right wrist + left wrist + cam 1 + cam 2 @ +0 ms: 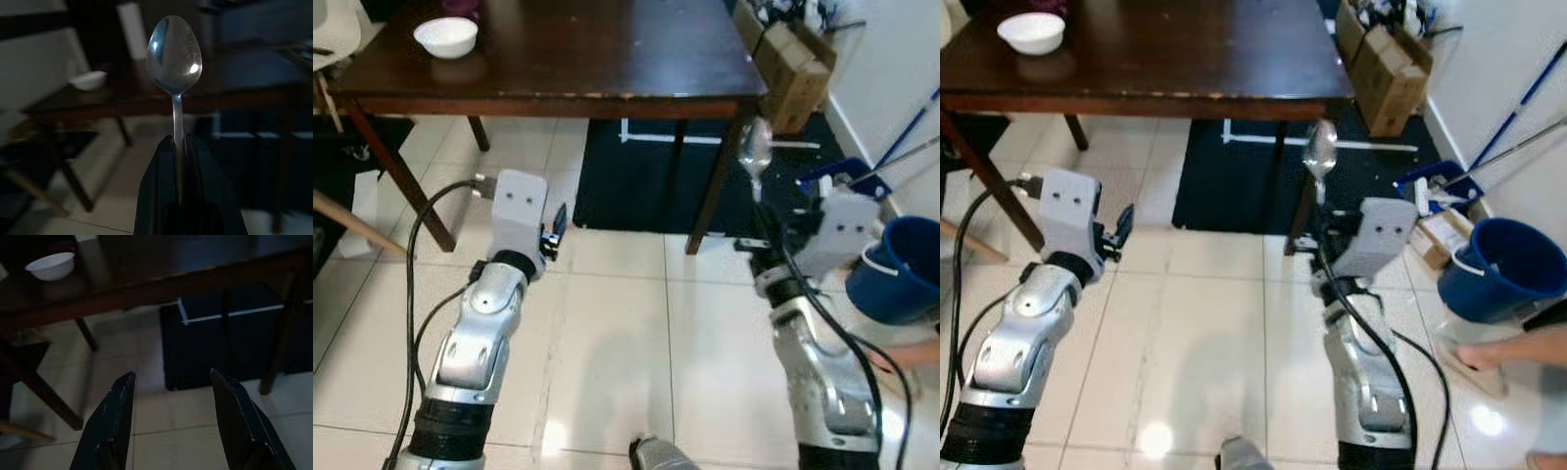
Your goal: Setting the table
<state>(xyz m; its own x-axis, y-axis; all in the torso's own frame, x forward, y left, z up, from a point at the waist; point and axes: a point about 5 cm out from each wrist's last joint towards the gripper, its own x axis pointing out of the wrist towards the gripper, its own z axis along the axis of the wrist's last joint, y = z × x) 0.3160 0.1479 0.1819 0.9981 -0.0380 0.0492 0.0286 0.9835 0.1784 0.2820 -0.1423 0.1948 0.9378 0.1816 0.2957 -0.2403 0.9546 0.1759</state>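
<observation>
ahead, dark wooden table (607, 59) stands on pale tiled floor (607, 333).

Both silver arms reach forward at waist height. The right gripper (178, 147) has its black fingers clamped together on a spoon (174, 54) (bowl upward, handle pinched between them), while the left gripper (171, 382) hangs with fingers spread apart.

We see a blue bucket (1503, 269) on the tiled floor (1205, 333), cardboard boxes (1381, 69) by the wall, dark rug (1234, 181) under table.
</observation>
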